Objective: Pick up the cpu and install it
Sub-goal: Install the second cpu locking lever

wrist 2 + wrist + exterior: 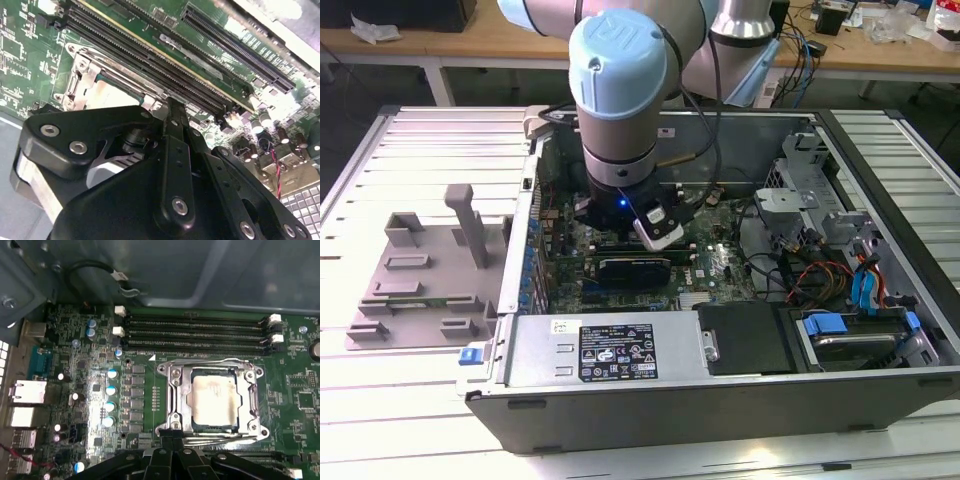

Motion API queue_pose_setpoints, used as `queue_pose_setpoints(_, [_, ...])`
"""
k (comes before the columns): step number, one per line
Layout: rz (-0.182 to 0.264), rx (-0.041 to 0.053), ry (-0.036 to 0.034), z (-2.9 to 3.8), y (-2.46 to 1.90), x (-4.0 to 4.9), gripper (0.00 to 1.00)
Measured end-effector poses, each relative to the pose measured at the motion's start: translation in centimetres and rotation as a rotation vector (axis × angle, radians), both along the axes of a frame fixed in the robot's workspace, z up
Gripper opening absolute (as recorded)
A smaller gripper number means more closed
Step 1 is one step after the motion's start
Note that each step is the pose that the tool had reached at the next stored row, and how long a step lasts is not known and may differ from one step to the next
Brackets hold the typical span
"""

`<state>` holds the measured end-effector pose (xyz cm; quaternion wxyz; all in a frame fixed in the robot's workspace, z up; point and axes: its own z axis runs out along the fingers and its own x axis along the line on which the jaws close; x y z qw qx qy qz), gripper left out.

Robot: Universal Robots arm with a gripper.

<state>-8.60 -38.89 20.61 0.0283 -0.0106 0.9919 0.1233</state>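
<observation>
Cpu point(214, 401) lies flat inside the socket frame point(172, 400) on the motherboard point(85, 405), beside the memory slots point(195, 330). Gripper point(172, 442) hovers at the frame's edge, fingers together, holding nothing. Check the chip sits level and square before any pressing.

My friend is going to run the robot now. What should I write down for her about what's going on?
Gripper: down inside the open computer case, over the motherboard; jaws drawn together, nothing seen between them.
The cpu: lying flat in its socket frame, beside the memory slots, gripper tip at the frame's edge.
Done: the chip is seated in the socket.
Left: whether the frame is latched cannot be told. Grey tray sits outside the case, at the exterior view's left.
</observation>
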Motion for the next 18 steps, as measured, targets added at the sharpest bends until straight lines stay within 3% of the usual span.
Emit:
queue_pose_setpoints(4, [-0.002,0.0242,-0.0012,-0.48,-0.03,-0.51,0.11])
queue_pose_setpoints(7, [-0.003,0.0295,-0.0017,-0.76,-0.07,-0.77,0.11])
queue_pose_setpoints(11, [-0.010,0.0436,-0.0027,-1.14,-0.15,-0.78,0.11])
queue_pose_setpoints(13, [-0.010,0.0439,-0.0027,-1.12,-0.15,-0.78,0.11])
queue_pose_setpoints(16, [-0.010,0.0436,-0.0027,-0.26,-0.15,-0.78,0.11])
queue_pose_setpoints(18, [-0.010,0.0415,-0.0026,1.32,-0.13,-0.78,0.11])
